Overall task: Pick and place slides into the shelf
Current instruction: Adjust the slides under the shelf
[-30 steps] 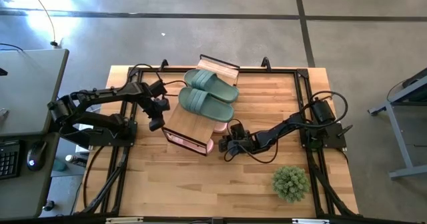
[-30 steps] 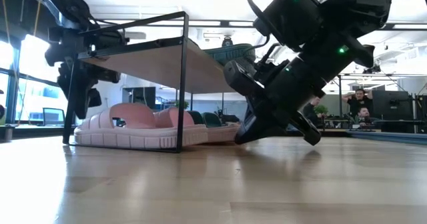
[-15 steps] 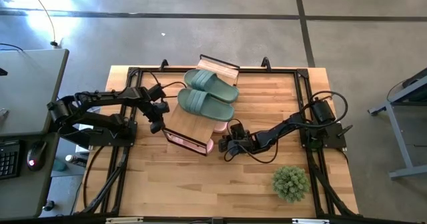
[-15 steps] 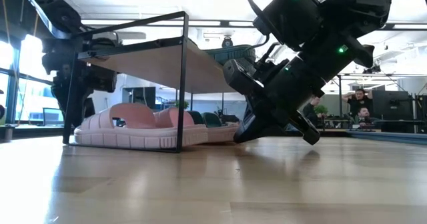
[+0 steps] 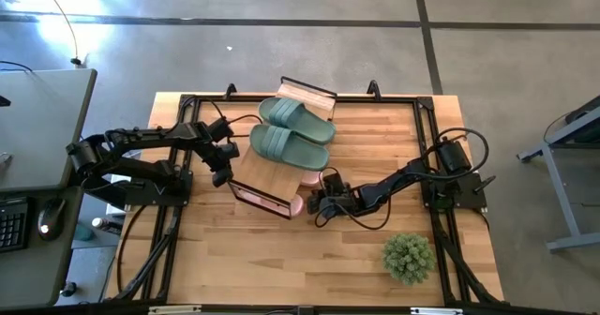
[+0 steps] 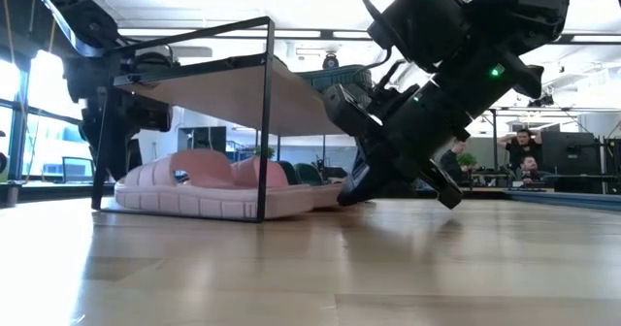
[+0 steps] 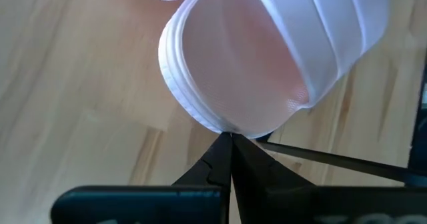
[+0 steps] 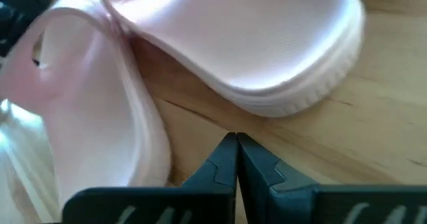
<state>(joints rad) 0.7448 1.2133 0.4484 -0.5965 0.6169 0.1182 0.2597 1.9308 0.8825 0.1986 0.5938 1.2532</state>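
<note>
Slides in pale pink (image 6: 209, 185) lie on the counter (image 5: 281, 259) under the shelf (image 5: 267, 179), on its lower level, while two sage green slides (image 5: 292, 132) rest on the bamboo top. The pink pair sits between the two sets of fingers, long axes running roughly from one to the other. The left fingers (image 5: 221, 170) are pressed together, tips touching the rounded end of one pink slide (image 7: 247, 71) straight ahead of them, with a black wire of the shelf frame just beside. The right fingers (image 5: 314, 202) are also pressed together, low at the opposite side of the shelf, with the end of the other pink slide (image 8: 247, 44) just ahead of their tips and a second pink slide alongside. Both arms are about equally near. I judge any further nudge would run along the slides' length, each from its own end.
</note>
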